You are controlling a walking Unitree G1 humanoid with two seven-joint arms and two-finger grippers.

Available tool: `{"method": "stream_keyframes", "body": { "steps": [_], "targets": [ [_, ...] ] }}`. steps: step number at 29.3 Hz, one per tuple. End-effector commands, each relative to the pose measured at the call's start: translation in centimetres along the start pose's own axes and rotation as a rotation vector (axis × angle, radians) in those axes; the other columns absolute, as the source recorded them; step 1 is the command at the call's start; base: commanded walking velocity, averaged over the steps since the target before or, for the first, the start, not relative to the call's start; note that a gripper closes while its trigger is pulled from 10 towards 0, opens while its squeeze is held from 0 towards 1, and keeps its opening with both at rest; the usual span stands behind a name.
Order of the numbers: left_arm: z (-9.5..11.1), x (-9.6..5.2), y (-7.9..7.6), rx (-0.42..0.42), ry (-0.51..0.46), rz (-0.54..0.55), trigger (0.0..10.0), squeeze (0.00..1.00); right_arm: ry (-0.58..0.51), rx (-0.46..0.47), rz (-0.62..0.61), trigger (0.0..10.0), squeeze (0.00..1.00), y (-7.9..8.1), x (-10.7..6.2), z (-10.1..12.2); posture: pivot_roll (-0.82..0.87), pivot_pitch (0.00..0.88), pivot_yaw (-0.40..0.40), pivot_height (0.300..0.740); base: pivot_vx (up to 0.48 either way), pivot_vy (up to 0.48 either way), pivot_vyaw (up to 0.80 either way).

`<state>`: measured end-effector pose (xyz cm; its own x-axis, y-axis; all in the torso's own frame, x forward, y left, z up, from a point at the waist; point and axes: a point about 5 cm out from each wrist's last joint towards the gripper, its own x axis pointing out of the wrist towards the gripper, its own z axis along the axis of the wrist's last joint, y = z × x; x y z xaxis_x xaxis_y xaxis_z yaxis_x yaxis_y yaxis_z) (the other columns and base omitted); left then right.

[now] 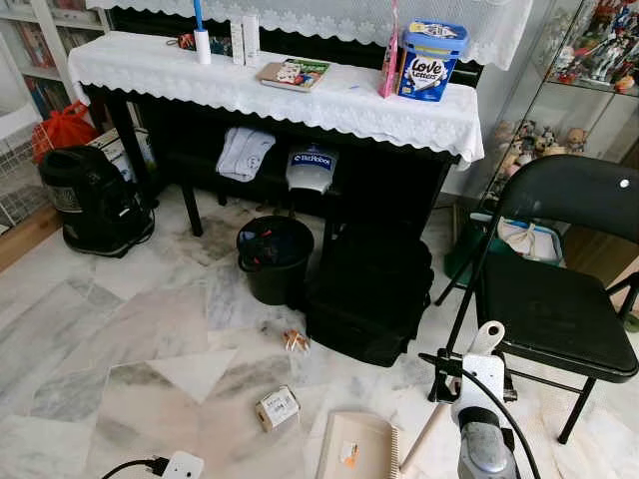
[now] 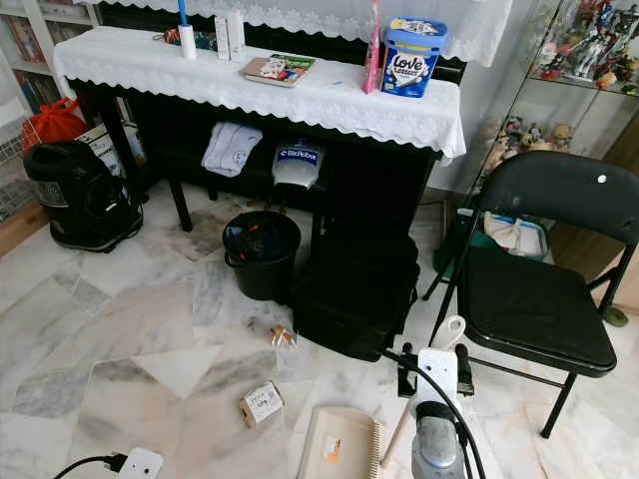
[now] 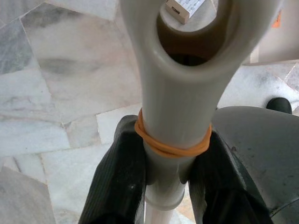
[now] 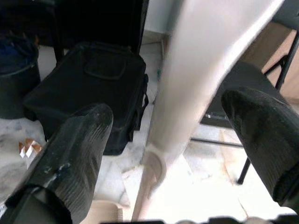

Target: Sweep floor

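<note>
Left end effector clamps the broom handle; right end effector straddles the dustpan handle, fingers apart, ready to sweep the near small box.

Your robot's right arm is silver and round, with a white block on top and a black cable looping beside it. Each end effector has two fat black ribbed fingers.

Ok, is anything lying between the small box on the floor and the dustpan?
Nothing visible. The small box lies on bare marble just left of the dustpan, with open tile between them. The crumpled wrapper sits farther off, by the black bag. The left tool grips the cream handle.
</note>
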<state>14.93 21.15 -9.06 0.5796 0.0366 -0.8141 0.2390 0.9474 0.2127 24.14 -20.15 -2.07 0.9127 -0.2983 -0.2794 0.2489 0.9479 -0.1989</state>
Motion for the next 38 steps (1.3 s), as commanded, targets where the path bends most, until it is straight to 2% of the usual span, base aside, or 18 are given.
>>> {"method": "stream_keyframes", "body": {
  "steps": [1, 10, 15, 26, 38],
  "targets": [
    [-0.7, -0.1, -2.1, -0.029, 0.021, -0.076, 10.0, 0.00, 0.026, 0.019, -0.020, 10.0, 0.00, -0.4, 0.3, -0.1, -0.02, 0.000, -0.116, 0.740, 0.000, 0.000, 0.00],
    [-0.7, -0.1, -1.9, -0.026, 0.019, -0.073, 10.0, 0.00, 0.051, 0.057, -0.012, 10.0, 0.00, -0.4, 0.5, 0.0, -0.01, 0.000, -0.114, 0.740, 0.000, 0.000, 0.00],
    [-0.7, -0.1, -1.9, -0.025, 0.020, -0.072, 10.0, 0.00, 0.008, 0.132, 0.005, 10.0, 0.00, -0.2, 0.9, 0.8, -0.02, 0.000, -0.111, 0.740, 0.000, 0.000, 0.00],
    [-0.7, -0.1, -1.8, -0.019, 0.019, -0.073, 10.0, 0.00, 0.095, 0.164, -0.019, 10.0, 0.00, -0.5, 0.8, -0.2, -0.01, 0.000, -0.108, 0.740, 0.000, 0.000, 0.00],
    [-0.6, -0.1, -1.8, -0.018, 0.020, -0.072, 10.0, 0.00, 0.071, 0.149, 0.022, 10.0, 0.00, -0.3, 1.1, 0.4, -0.01, 0.000, -0.110, 0.740, 0.000, 0.000, 0.00]
  ]
}}
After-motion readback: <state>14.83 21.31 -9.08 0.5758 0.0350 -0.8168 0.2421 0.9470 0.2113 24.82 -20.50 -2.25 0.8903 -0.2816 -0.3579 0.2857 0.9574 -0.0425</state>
